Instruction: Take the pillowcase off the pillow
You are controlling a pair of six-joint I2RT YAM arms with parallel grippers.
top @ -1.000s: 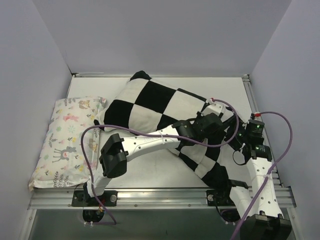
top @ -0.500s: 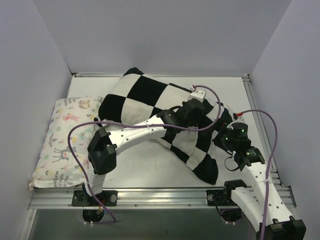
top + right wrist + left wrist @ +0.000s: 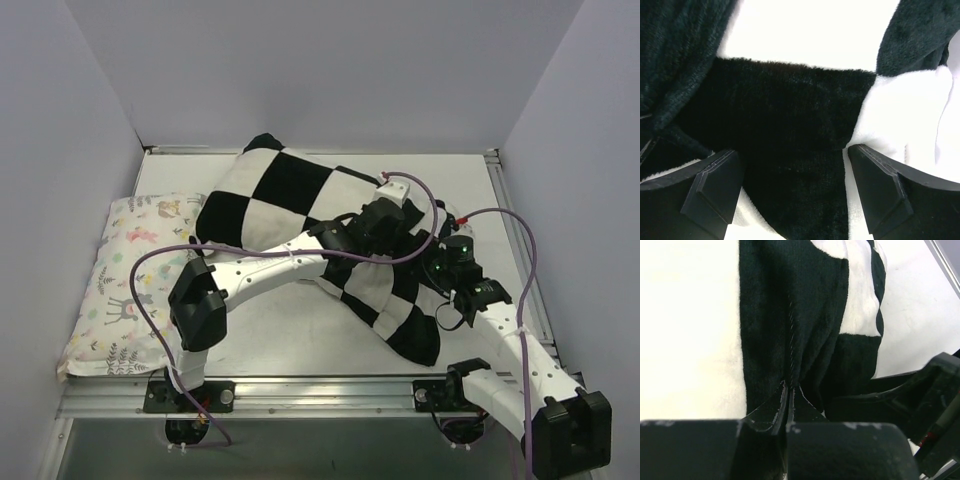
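The black and white checkerboard pillowcase lies slantwise across the table, its loose end trailing toward the near right. The pillow is hidden inside it. My left gripper reaches over the cover, shut on a pinched fold of black fabric. My right gripper presses in from the right, just beside the left one. Its fingers stand wide open astride a black square of the pillowcase, with plush fabric between them.
A pastel pillow with a floral-and-animal print lies along the left wall. Grey walls close in the table on three sides. A metal rail runs along the near edge. Purple cables loop from both arms.
The left gripper has dragged the pillowcase up and to the left. The right arm has swung in from the right edge onto the cover's lower end, jaws narrowing slightly.
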